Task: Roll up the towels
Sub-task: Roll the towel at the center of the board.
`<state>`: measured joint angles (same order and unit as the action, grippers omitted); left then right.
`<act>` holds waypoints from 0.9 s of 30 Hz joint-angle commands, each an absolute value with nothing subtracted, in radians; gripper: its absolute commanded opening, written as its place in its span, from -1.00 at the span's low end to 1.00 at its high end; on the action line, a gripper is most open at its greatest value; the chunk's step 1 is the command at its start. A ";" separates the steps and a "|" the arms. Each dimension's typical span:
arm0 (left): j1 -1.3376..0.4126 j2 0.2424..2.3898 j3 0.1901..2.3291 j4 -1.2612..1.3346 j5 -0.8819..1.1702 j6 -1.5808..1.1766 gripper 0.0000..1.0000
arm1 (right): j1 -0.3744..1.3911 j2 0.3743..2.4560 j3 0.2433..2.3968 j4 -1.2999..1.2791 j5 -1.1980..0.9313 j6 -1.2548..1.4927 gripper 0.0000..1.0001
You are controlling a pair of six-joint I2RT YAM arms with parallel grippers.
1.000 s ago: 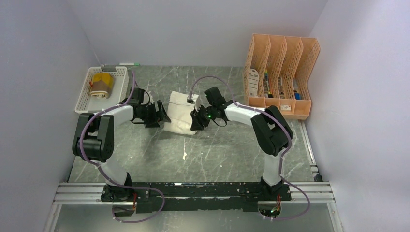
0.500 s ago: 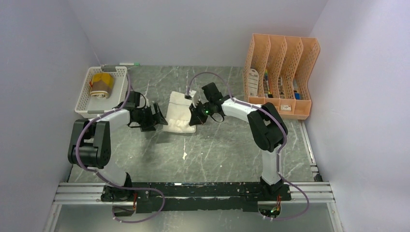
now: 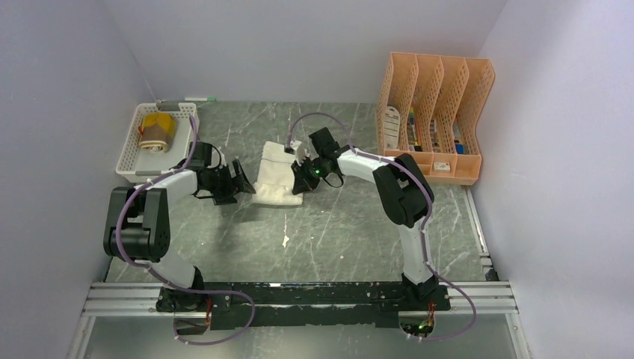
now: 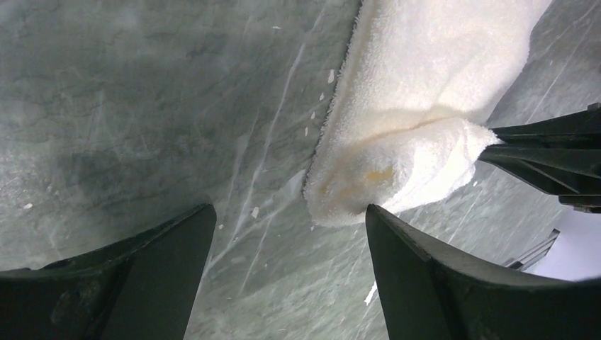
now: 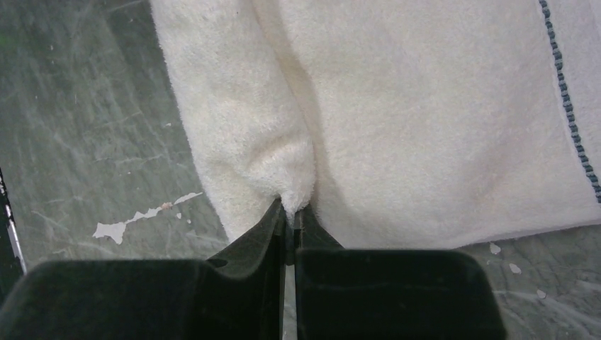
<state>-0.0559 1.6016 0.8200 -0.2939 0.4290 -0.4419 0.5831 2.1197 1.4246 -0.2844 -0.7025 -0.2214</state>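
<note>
**A:** Which way does the cream-white terry towel (image 3: 278, 168) run?

**B:** Its near edge is wound into a roll, and the roll's long axis goes left to right across the grey marbled tabletop (image 3: 336, 232). The flat remainder stretches away toward the back wall. The towel lies mid-tabletop, between the two arms.

**A:** And the hands?

**B:** The right hand (image 5: 290, 209) is clamped on the roll's right end, with terry pinched between its closed fingers. The left hand (image 4: 283, 219) sits just beside the roll's left end. Its fingers are spread wide and hold nothing.

**A:** Any containers?

**B:** The white slotted plastic basket (image 3: 134, 161) at the far left holds the mustard-yellow and brown towel (image 3: 158, 131), which is rolled. The orange mesh file rack (image 3: 434, 82) at the far right holds papers and items too small to tell.
</note>
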 commanded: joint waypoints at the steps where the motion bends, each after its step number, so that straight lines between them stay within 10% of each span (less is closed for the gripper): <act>1: -0.056 1.668 0.836 -0.310 0.438 -0.428 0.82 | 0.574 2.128 1.406 -0.306 -0.666 -0.221 -1.00; 4: -0.056 1.699 0.843 -0.308 0.450 -0.428 0.81 | 0.574 2.124 1.403 -0.318 -0.623 -0.224 -0.76; 12: -0.058 1.742 0.865 -0.320 0.447 -0.419 0.81 | 0.607 1.985 1.394 -0.325 -0.410 -0.307 0.98; 27: -0.077 1.776 0.881 -0.334 0.443 -0.405 0.79 | 0.901 1.752 1.242 -0.150 -0.055 -0.588 1.00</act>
